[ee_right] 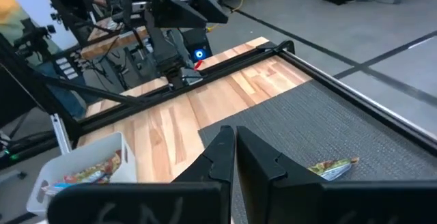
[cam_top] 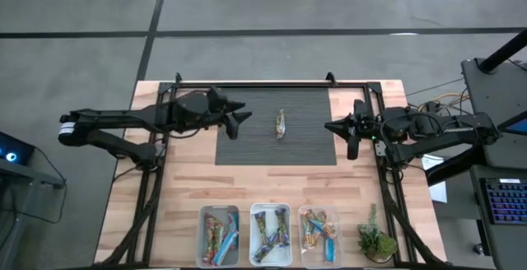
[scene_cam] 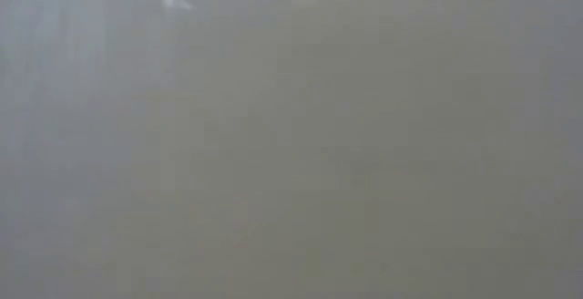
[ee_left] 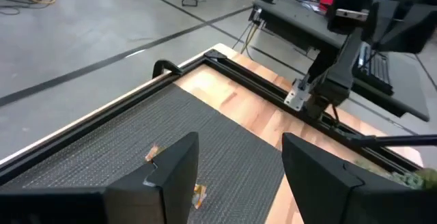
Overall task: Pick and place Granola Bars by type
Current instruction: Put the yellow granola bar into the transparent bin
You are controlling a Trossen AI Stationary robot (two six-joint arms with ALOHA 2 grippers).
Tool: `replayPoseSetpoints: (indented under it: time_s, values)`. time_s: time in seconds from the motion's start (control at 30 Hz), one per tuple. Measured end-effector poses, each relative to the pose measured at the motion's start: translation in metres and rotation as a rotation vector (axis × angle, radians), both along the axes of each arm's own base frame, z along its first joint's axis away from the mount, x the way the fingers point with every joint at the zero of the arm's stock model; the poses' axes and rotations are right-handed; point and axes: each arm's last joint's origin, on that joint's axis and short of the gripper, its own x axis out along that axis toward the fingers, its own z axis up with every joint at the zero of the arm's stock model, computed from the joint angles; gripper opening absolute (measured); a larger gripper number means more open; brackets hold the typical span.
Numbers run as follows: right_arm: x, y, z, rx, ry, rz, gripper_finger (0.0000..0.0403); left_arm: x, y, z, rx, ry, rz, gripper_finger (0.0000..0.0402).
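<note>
While the bar waits: one granola bar (cam_top: 281, 124) lies alone on the dark ribbed mat (cam_top: 247, 142), between the two arms and touched by neither.
Left gripper: the left gripper (cam_top: 240, 115) hovers over the mat's left part with its fingers spread apart and nothing between them; in its own wrist view the bar's wrapper (ee_left: 197, 195) peeks out just beyond the left finger (ee_left: 171, 176).
Right gripper: the right gripper (cam_top: 333, 126) rests at the mat's right edge, fingers pressed together on nothing, the bar (ee_right: 332, 169) lying near them on the mat.
Step in hand: likely the pick of this last loose bar, and the spread left gripper looks the better placed for it.
Doing it well: centre the fingers across the bar's narrow width, come down until the tips almost meet the mat, then close gently, since the shiny wrapper could slip or crumple.
Destination: three clear bins (cam_top: 271, 234) stand in a row at the table's near edge, each already holding bars; match the wrapper to its bin.
Surface: a pale wooden table (cam_top: 181, 188) with a black frame, and a small green plant (cam_top: 375, 239) beside the bins.
Room: grey floor with dark lines, cables and equipment stands beyond; the low view shows only a blur.
</note>
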Motion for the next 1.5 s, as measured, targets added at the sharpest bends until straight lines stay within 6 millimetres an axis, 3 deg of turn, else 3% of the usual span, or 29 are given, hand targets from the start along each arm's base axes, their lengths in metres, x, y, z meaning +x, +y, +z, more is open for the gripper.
replayPoseSetpoints:
  time_s: [0.23,0.4,0.63,0.83,1.07,1.5]
  values:
    - [0.000,0.000,-0.001,-0.015,0.008,0.001,0.0009,0.030,0.016,0.006,-0.014,0.091,0.041,0.0192]
    - [0.000,-0.001,0.000,0.039,-0.006,-0.035,0.0009,0.053,0.040,0.019,-0.045,0.220,0.112,0.0192]
    - [0.000,-0.002,-0.001,0.016,-0.001,-0.060,0.0009,0.086,0.071,0.034,-0.173,0.251,0.233,0.0192]
    - [-0.002,-0.002,-0.006,0.000,0.054,-0.079,0.0009,0.111,0.093,0.009,-0.335,0.357,0.351,0.0192]
    - [-0.003,-0.002,-0.010,0.001,0.100,-0.082,0.0009,0.140,0.099,-0.027,-0.440,0.472,0.319,0.0192]
    - [-0.003,-0.002,-0.010,0.067,0.083,-0.103,0.0008,0.161,0.104,-0.064,-0.493,0.530,0.299,0.0192]
